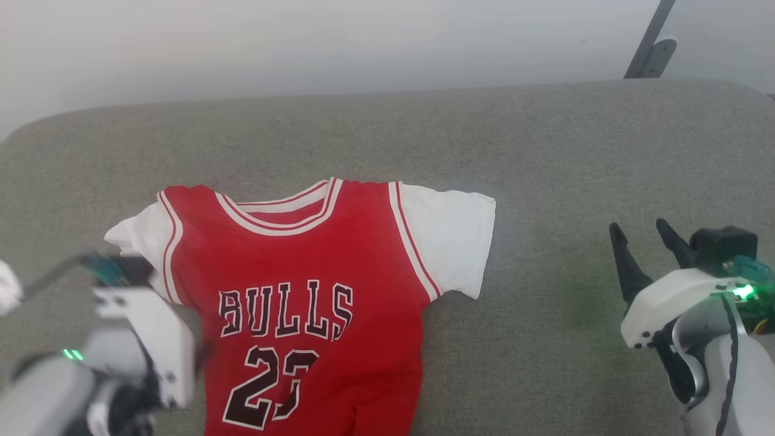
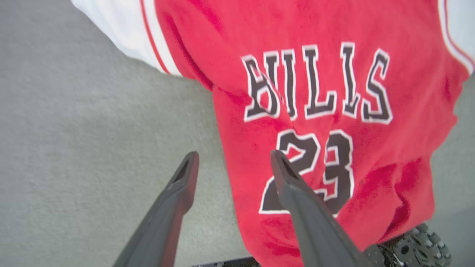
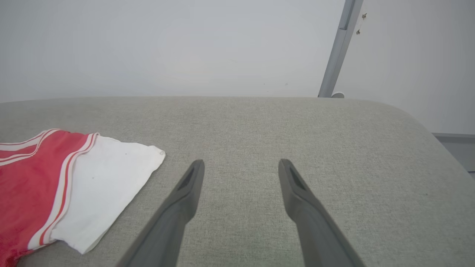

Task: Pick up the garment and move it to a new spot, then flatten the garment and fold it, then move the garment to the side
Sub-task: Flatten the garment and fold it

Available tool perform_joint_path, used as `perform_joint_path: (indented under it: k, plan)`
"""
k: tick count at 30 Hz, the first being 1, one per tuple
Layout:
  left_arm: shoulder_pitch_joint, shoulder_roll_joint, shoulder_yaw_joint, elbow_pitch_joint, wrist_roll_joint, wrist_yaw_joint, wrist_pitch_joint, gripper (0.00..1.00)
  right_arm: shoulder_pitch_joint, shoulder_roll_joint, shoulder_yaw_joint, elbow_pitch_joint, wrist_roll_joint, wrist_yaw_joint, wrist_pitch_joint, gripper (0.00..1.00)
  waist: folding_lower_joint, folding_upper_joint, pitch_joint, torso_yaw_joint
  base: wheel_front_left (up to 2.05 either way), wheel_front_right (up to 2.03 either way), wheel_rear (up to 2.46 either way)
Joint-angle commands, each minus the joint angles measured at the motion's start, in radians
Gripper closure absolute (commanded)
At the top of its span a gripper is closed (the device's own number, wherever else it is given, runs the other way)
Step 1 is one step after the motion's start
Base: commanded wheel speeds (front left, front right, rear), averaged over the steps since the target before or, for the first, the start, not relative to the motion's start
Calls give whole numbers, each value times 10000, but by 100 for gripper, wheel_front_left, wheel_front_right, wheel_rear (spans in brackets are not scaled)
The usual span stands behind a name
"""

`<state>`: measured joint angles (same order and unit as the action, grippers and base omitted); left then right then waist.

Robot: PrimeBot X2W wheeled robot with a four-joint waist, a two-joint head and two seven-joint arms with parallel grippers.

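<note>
Grey cushion [image 1: 545, 151] bears the garment [image 1: 303, 254] face up: red, white sleeves, dark BULLS 23. Left gripper [image 2: 233, 159], fingers spread, is over its side edge; right gripper [image 3: 241, 165], also spread, is beyond its sleeve.

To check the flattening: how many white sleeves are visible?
2. One sleeve lies spread flat on the head view's right; the other sleeve is bunched on its left, partly behind the left arm.

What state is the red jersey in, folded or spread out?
Spread out, front up: garment lies open on the grey cushion, both white sleeves out, lettering showing.
</note>
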<state>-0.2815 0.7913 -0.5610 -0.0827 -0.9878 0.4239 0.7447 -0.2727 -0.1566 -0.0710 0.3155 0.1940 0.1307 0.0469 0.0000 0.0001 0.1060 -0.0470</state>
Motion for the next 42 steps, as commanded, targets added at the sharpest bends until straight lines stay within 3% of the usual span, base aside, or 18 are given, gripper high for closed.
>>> perform_joint_path:
  k: [1, 6, 10, 15, 34, 35, 36, 37, 42]
  plan:
    - [-262, 112, 189, 10, -32, -34, -143, 0, -136, -27, 31, -61, 30, 1, -95, 0, 0, -1, 36, -14, 0, 0, 0]
    - [-1051, 296, 771, 757, 27, -363, -569, 0, -313, -34, 211, -117, -1, 1, -215, 0, 0, -1, 215, -100, 0, 0, 0]
    - [-1848, 309, 995, 1822, 144, -910, -882, 0, -555, -21, 407, -98, -13, 1, -276, 0, 0, -1, 441, -222, 0, 0, 0]
    - [-2735, 117, 855, 3499, 332, -1570, -980, 0, -805, -49, 641, -148, 13, 1, -299, 0, 0, -1, 770, -371, 0, 0, 0]
    - [-4863, -1085, 745, 8814, 272, -3187, -1964, 0, -1149, -314, 662, -548, 43, 1, -134, 0, 0, -1, 1999, -555, 0, 0, 0]
    - [-4926, -1185, 736, 9012, 223, -3308, -1989, 16, -1159, -321, 653, -560, 32, 1, -129, 0, 0, -1, 2035, -551, 0, 0, 0]
    - [-4959, -1301, 736, 9198, 173, -3410, -2013, 61, -1164, -327, 644, -568, 28, 1, -129, 0, 0, -1, 2060, -545, 0, 0, 0]
    - [-5009, -1367, 709, 9374, 225, -3499, -2082, 100, -1160, -334, 632, -575, 21, 1, -126, 0, 0, -1, 2084, -537, 0, 0, 0]
    - [-5327, -1540, 772, 10215, 217, -3631, -2327, 100, -1173, -331, 560, -567, -18, 1, -111, 0, 0, -1, 2116, -443, 0, 0, 0]
